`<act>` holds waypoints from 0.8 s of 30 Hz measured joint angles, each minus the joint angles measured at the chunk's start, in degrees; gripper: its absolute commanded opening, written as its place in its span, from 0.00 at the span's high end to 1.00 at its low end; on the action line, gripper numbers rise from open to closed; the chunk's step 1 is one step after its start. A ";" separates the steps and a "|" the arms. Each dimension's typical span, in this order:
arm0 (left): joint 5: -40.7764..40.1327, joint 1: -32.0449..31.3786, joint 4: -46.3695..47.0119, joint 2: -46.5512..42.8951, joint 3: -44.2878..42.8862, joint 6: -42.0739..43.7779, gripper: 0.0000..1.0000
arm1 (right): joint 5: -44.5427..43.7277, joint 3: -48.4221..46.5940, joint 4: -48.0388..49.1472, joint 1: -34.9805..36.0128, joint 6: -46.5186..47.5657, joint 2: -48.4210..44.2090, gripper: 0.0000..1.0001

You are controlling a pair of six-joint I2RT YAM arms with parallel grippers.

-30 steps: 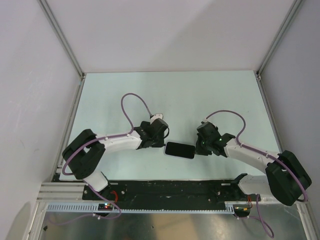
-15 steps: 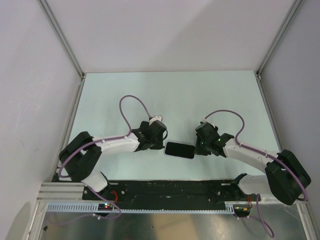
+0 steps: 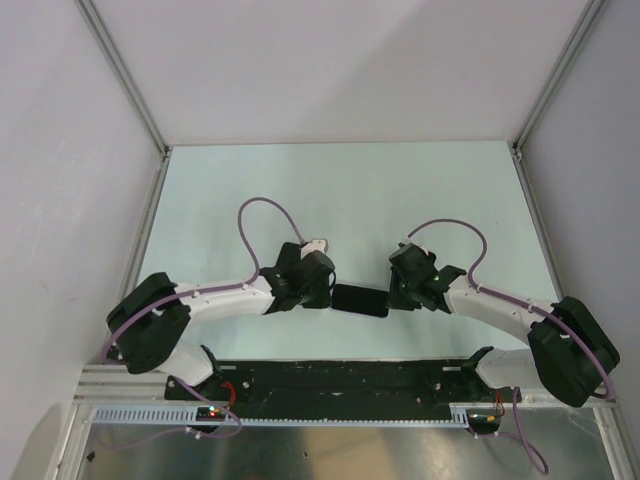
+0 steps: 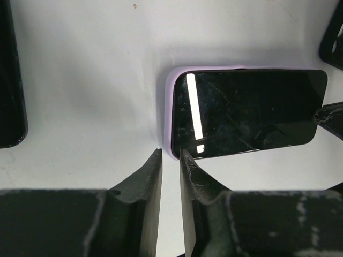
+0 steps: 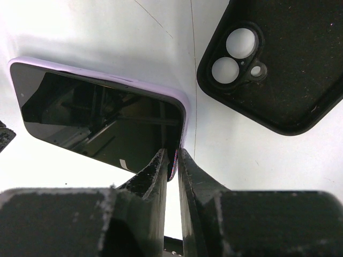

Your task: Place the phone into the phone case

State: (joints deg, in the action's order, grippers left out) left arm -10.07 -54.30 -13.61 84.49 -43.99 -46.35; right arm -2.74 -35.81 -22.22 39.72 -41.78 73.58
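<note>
As the phone (image 4: pixel 246 115) lies screen-up, the left gripper (image 4: pixel 170 155) hovers just beside one corner, jaws slightly apart; the right gripper (image 5: pixel 171 155), narrowly parted, meets the far end's corner, the case (image 5: pixel 289 69) near, beyond its tips.

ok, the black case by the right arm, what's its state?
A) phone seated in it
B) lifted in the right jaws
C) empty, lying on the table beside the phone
C: in the right wrist view the black case lies empty, the table showing through its camera cutouts, with the phone screen-up beside it.
</note>
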 measured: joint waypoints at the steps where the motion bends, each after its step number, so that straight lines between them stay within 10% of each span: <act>1: -0.02 -0.07 0.02 0.20 0.00 -0.13 0.78 | -0.02 0.00 0.00 0.04 0.00 0.00 0.82; 24: -0.17 -0.83 2.40 4.59 -0.28 -0.22 0.84 | -2.43 -0.20 0.24 2.21 0.07 0.35 0.78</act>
State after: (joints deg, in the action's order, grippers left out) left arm -10.24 -55.13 -11.20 89.08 -44.27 -46.57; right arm -5.17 -36.01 -21.98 41.93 -41.71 73.93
